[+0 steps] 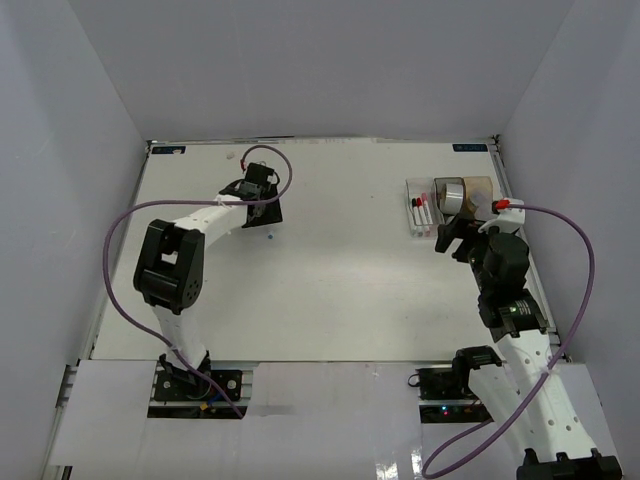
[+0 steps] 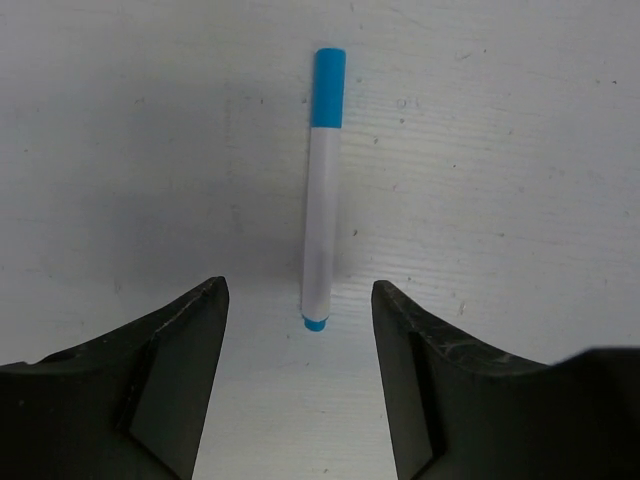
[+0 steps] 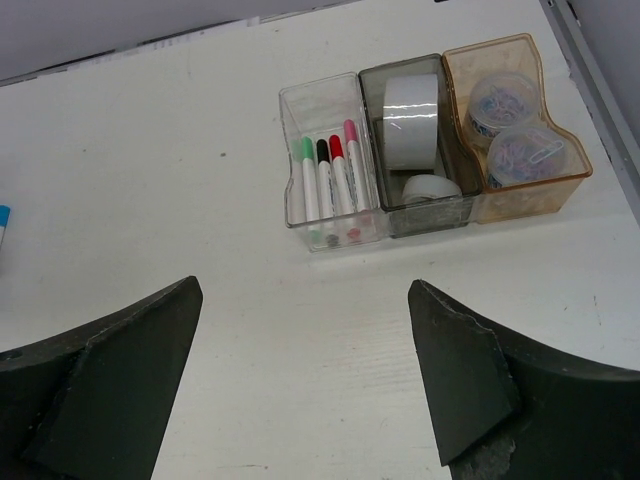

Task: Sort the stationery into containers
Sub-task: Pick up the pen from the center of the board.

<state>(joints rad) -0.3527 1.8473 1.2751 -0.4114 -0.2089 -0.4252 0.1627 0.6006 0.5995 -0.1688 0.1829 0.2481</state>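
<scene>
Left end effector [image 2: 298, 300]: jaws spread, empty, above the desk [image 2: 500, 150]. Blue-capped marker [image 2: 322, 190] lies flat, near end between the tips, cap toward 12 o'clock, not touched. Overhead, it sits toward 10 o'clock on the desk.

Right end effector [image 3: 305, 300]: wide apart, holding nothing. At its 12 o'clock:
- clear bin [image 3: 320, 88]: four markers [image 3: 330, 185] with green, black, red and pink caps
- grey bin [image 3: 430, 215]: two tape rolls [image 3: 411, 120]
- amber bin [image 3: 535, 195]: two round clip tubs [image 3: 527, 150]
</scene>
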